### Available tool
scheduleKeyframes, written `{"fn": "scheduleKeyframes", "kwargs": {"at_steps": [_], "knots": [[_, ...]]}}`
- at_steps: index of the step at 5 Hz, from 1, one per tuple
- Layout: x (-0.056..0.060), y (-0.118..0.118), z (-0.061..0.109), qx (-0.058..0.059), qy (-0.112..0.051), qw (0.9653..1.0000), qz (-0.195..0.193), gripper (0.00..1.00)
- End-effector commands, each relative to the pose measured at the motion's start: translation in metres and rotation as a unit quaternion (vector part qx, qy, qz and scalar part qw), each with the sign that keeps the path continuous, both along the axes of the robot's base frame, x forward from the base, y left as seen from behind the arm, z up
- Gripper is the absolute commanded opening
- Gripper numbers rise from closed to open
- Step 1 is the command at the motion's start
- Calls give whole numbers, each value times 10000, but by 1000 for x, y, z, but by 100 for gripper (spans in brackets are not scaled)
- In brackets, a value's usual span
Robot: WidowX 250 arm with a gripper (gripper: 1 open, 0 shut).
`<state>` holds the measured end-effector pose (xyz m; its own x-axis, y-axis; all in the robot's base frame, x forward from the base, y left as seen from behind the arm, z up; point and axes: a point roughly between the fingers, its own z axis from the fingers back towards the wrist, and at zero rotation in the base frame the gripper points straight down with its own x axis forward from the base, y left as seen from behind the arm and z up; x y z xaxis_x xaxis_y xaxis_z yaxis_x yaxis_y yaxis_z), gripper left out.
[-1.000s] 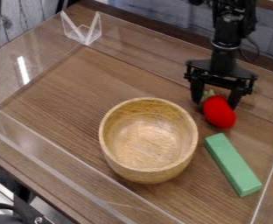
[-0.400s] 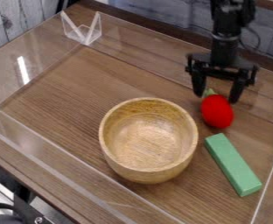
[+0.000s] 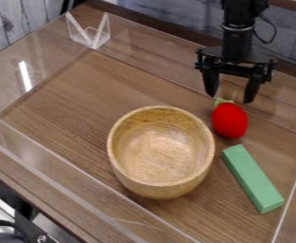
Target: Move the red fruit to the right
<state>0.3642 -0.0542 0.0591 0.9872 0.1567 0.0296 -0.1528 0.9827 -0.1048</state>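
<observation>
- Red fruit [image 3: 231,119] sits on the wood-grain table [image 3: 87,95], free of my grip and resting on its own.
- My gripper [image 3: 234,93] hangs just behind and above the red fruit, pointing straight down, its two black fingers [image 3: 253,91] spread wide with nothing between them.
- Whether my fingertips clear the red fruit's top by much I cannot tell from this angle, but they do not clasp it.
- A sliver of green, which looks like the fruit's leafy top, shows at the far side of the red fruit, between my fingers.
- Left of the red fruit, and nearer the camera, stands the wooden bowl [image 3: 162,151]; the two are near each other, not touching.
- Just in front of the red fruit lies the flat green block [image 3: 252,177], running away from it towards the table's near right edge.
- Far to the left of the red fruit, at the back, a small clear folded stand [image 3: 90,31] sits by the transparent wall [image 3: 24,71].
</observation>
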Motion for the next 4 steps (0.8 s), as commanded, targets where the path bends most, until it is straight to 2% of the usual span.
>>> {"fn": "scheduleKeyframes", "kwargs": {"at_steps": [1, 4], "knots": [[8, 2, 24, -7, -388, 9992, 32, 0], [10, 3, 25, -56, -361, 9993, 75, 0]]}}
